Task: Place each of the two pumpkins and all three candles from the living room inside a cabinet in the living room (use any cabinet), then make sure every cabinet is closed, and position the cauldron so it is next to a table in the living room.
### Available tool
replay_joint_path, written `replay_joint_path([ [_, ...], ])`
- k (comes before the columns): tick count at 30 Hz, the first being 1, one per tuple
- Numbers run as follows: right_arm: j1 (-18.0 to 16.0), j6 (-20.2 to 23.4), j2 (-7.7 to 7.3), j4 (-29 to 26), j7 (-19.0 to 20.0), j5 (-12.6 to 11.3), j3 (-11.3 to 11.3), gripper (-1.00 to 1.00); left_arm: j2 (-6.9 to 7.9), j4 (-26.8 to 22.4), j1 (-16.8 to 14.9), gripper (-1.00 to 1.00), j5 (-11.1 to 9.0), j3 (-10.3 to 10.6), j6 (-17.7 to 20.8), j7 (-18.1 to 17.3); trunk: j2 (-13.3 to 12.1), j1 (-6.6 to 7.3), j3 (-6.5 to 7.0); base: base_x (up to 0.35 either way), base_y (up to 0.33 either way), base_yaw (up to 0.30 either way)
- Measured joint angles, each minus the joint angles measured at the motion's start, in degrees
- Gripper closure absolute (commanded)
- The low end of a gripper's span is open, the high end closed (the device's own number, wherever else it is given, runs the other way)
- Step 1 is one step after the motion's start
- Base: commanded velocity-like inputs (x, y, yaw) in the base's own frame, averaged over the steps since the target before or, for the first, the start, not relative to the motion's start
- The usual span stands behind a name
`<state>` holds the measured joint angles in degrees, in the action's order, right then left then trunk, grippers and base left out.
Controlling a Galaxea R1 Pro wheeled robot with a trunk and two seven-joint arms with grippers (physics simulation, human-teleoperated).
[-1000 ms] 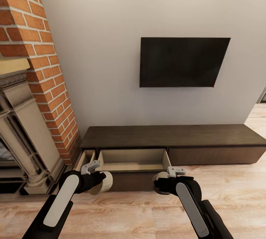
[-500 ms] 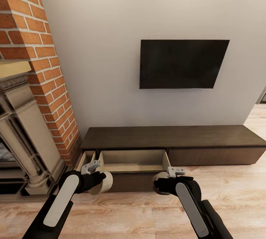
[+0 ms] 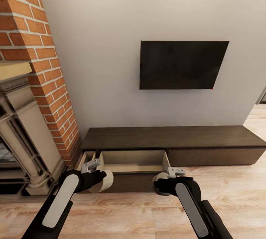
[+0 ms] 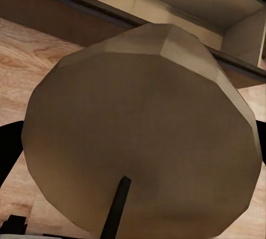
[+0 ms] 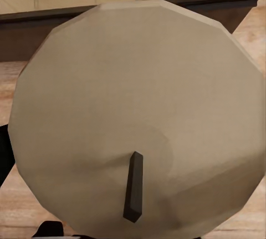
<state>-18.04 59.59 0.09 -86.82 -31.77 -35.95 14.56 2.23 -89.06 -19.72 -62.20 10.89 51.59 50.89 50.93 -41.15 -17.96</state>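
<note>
Each claw, left point(image 3: 96, 178) and right point(image 3: 162, 186), pinches a candle point(image 4: 144, 133) point(image 5: 138, 122), and the open drawer point(image 3: 133, 161) of the cabinet point(image 3: 207, 137) lies just ahead, between both arms, equally near.

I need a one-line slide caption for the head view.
Each gripper, left and right, carries a candle toward the open drawer.
</note>
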Motion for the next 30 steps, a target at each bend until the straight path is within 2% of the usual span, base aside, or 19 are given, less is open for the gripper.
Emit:
replay_joint_path([
  [6,0.0,0.0,0.00,0.1,0.0,0.0,0.0,1.00,0.00,0.0,0.0,1.00,0.0,0.0,0.0,0.0,0.0,0.03,0.00,0.245,0.000,0.000],
  [30,0.0,-0.1,0.08,0.4,0.1,-0.2,0.0,1.00,-0.07,0.2,0.0,1.00,-0.1,0.0,0.1,0.0,0.0,0.03,0.00,0.338,0.000,0.000],
])
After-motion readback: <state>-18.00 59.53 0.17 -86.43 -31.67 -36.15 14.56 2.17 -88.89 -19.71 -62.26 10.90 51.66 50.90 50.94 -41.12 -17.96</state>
